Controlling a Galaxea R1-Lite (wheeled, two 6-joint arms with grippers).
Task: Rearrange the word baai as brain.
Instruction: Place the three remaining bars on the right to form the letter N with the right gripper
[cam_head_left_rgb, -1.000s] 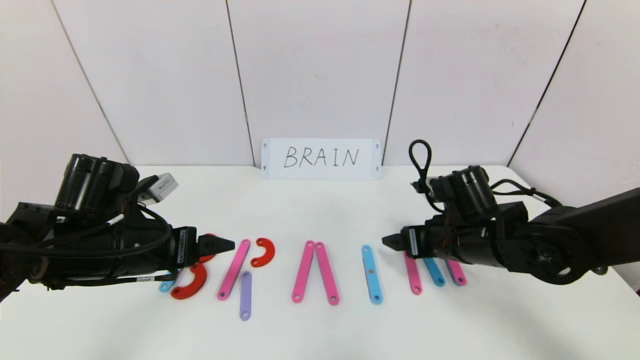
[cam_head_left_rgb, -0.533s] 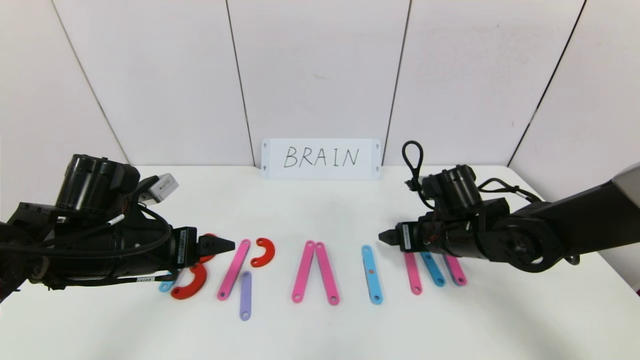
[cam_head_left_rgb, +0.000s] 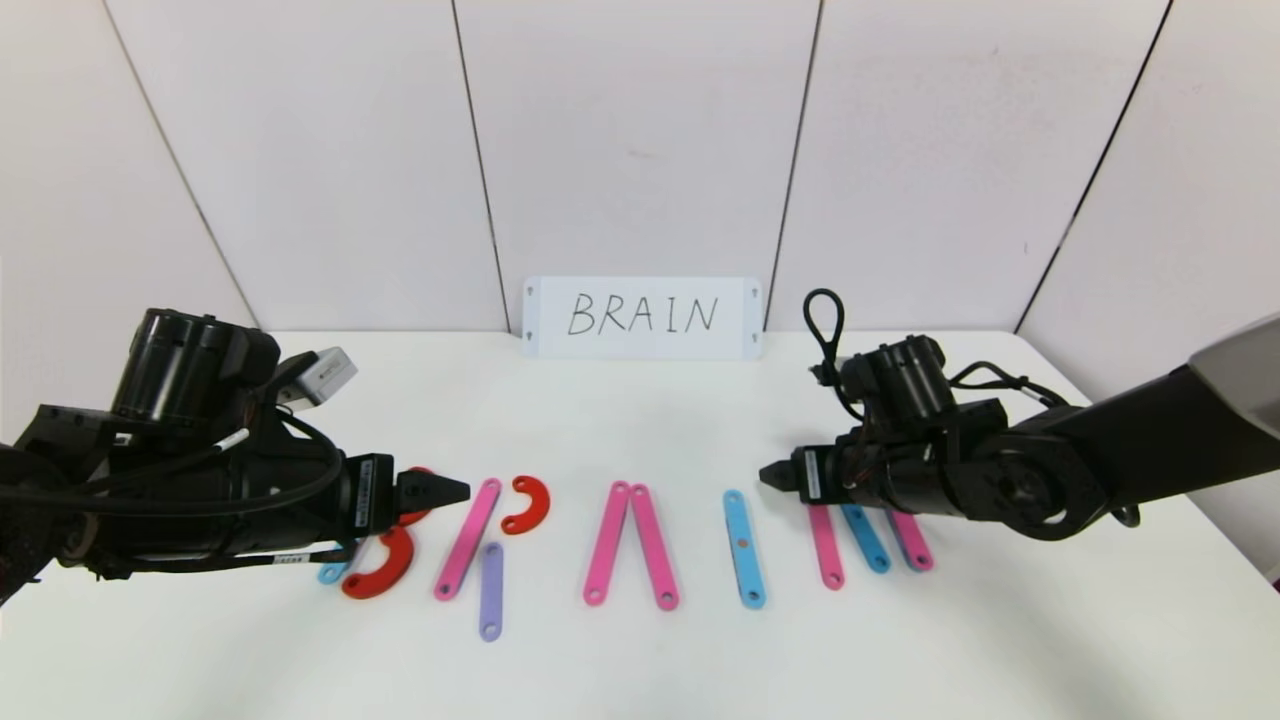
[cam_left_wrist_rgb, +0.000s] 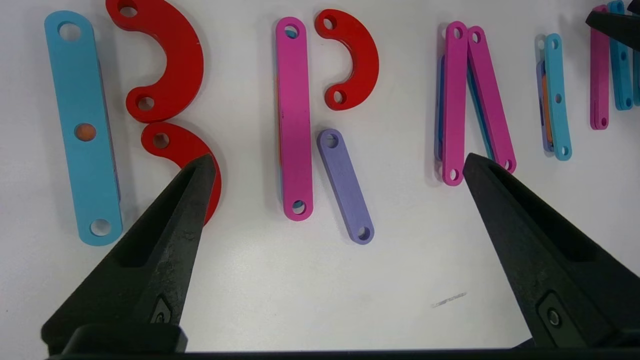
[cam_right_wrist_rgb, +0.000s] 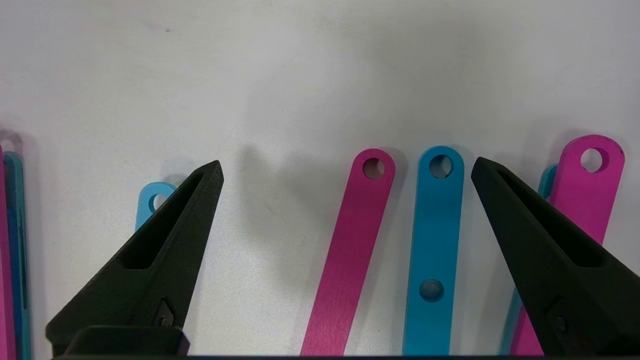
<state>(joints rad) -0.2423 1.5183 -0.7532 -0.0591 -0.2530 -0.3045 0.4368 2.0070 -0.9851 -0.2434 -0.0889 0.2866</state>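
The word lies flat on the white table (cam_head_left_rgb: 640, 430). From left it has a light-blue strip (cam_left_wrist_rgb: 82, 125) with two red arcs (cam_left_wrist_rgb: 170, 65), then a pink strip (cam_head_left_rgb: 467, 540) with a red arc (cam_head_left_rgb: 528, 504) and a purple strip (cam_head_left_rgb: 490, 590). Two pink strips (cam_head_left_rgb: 630, 545) form a peak. A single light-blue strip (cam_head_left_rgb: 744, 548) follows. Last come a pink strip (cam_right_wrist_rgb: 350, 255), a light-blue strip (cam_right_wrist_rgb: 434, 250) and another pink strip (cam_right_wrist_rgb: 580, 200). My left gripper (cam_head_left_rgb: 462, 490) is open and empty above the left letters. My right gripper (cam_head_left_rgb: 764, 477) is open and empty above the last three strips.
A white card (cam_head_left_rgb: 642, 317) with handwritten "BRAIN" leans on the back wall. White wall panels close the table's far side. Bare table lies in front of the letters.
My right arm has moved down and a little toward the far side. My left arm has not moved.
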